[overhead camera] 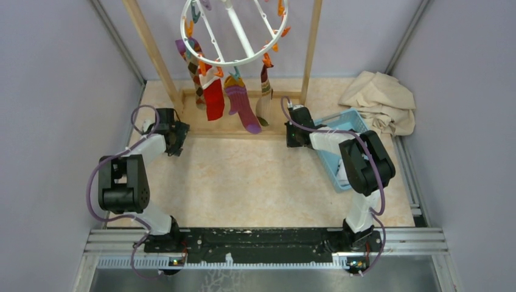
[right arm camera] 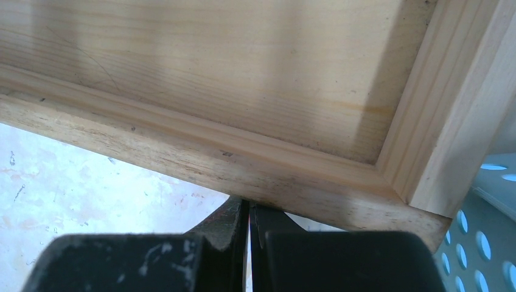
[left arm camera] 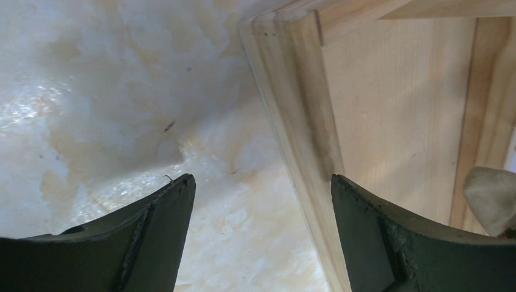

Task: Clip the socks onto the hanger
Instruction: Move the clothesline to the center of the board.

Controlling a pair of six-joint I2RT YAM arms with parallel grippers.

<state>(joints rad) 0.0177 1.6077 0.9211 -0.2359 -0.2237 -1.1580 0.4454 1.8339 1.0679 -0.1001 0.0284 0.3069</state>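
Note:
The white ring hanger (overhead camera: 214, 59) hangs at the top centre with orange and teal pegs. Several socks dangle from it: a brown-diamond check one (overhead camera: 193, 72), a red one (overhead camera: 213, 96), a purple one (overhead camera: 244, 108) and a white-and-brown one (overhead camera: 264, 92). My left gripper (overhead camera: 177, 132) (left arm camera: 261, 182) is open and empty, low over the table by the wooden frame's left corner. A pale sock tip (left arm camera: 494, 199) shows at that view's right edge. My right gripper (overhead camera: 294, 123) (right arm camera: 249, 208) is shut on nothing, its tips against the frame's front rail.
A light wooden frame (overhead camera: 159, 61) (left arm camera: 304, 128) (right arm camera: 213, 146) stands around the hanger, its base on the table. A blue basket (overhead camera: 328, 159) (right arm camera: 487, 237) sits beside the right arm. A big beige cloth (overhead camera: 382, 100) lies at the back right.

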